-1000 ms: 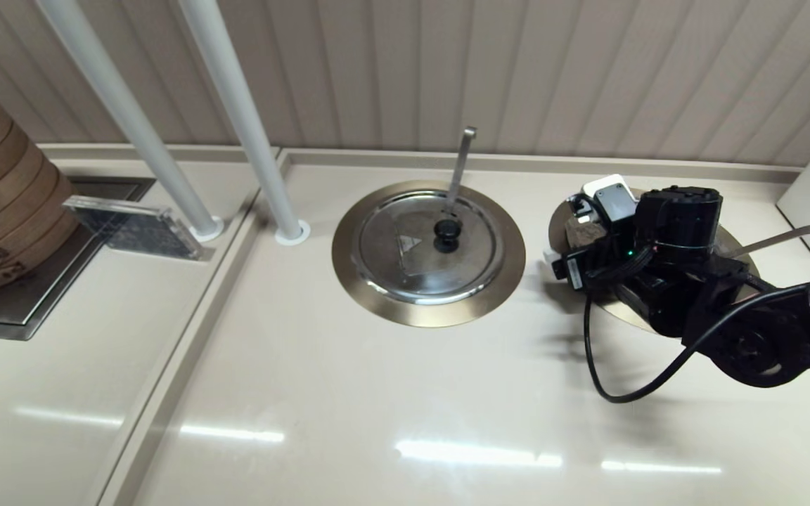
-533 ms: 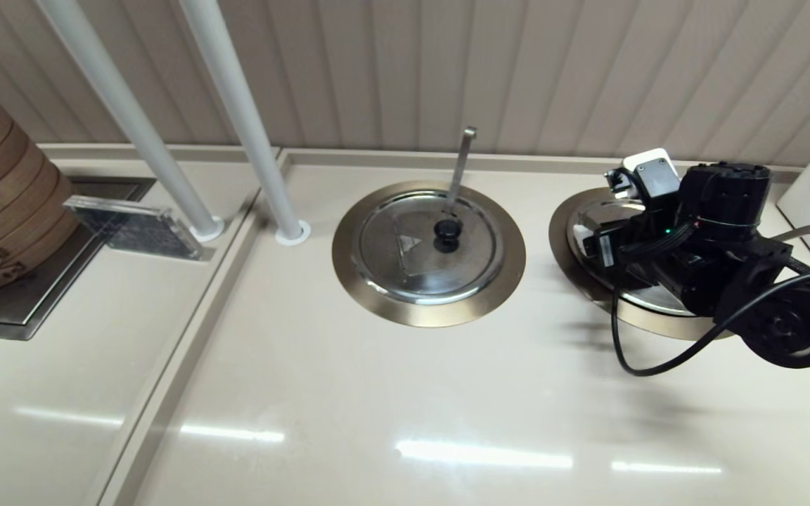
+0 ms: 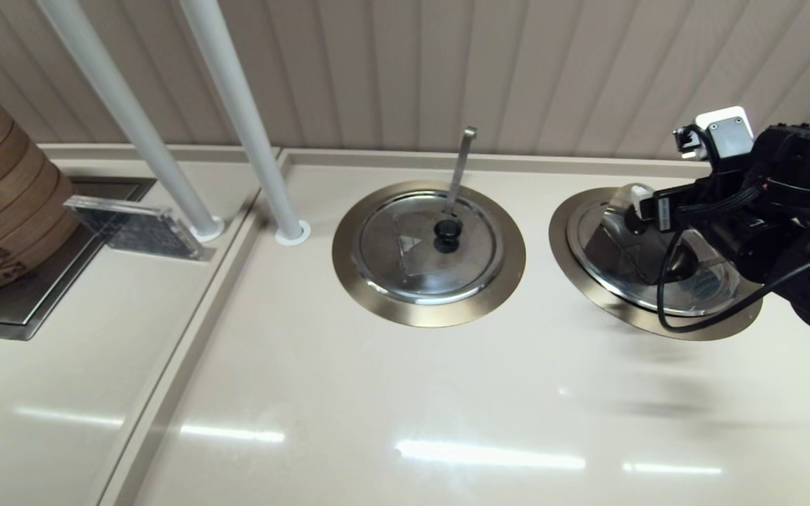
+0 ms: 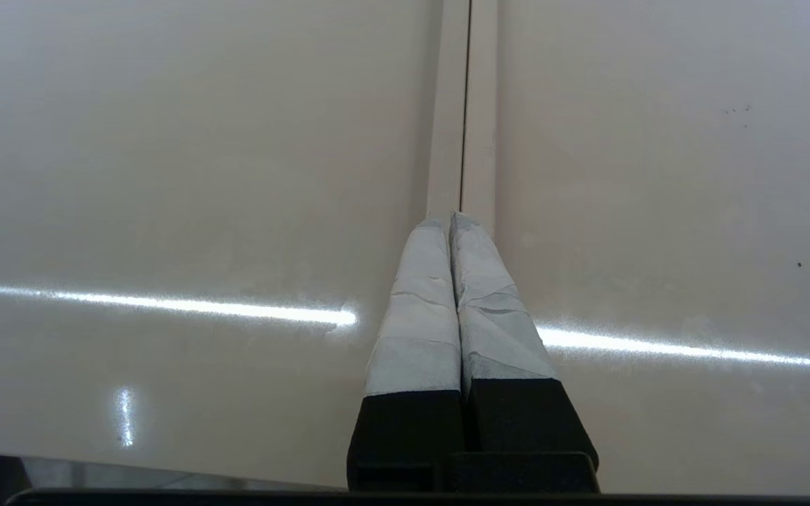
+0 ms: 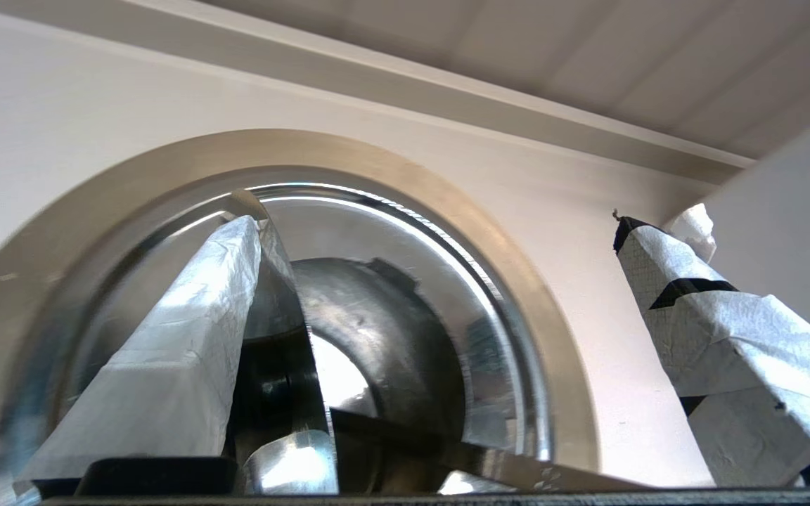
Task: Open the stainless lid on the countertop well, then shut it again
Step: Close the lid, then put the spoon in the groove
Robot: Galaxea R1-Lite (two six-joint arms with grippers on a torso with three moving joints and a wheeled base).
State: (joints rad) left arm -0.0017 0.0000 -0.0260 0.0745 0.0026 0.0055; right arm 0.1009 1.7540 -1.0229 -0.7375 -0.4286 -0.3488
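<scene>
We are pulling our right pincer (image 3: pixel 647 204) up and back, fingers spread and released; the stainless lid (image 3: pixel 630 256) is lying closed below it in the countertop well (image 3: pixel 574 274). Task looking finished.

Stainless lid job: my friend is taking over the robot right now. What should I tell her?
Right gripper: open, above the stainless lid, holding nothing.
Left gripper: shut and empty, parked over bare countertop.
Things: the lid lies flat in the countertop well, on the robot's right. The middle lid is not the one for this job.
Done: the lid is shut now, but this moment does not show whether it was opened first.
Left: if it was not, grip the knob, lift the lid, then set it back.
</scene>
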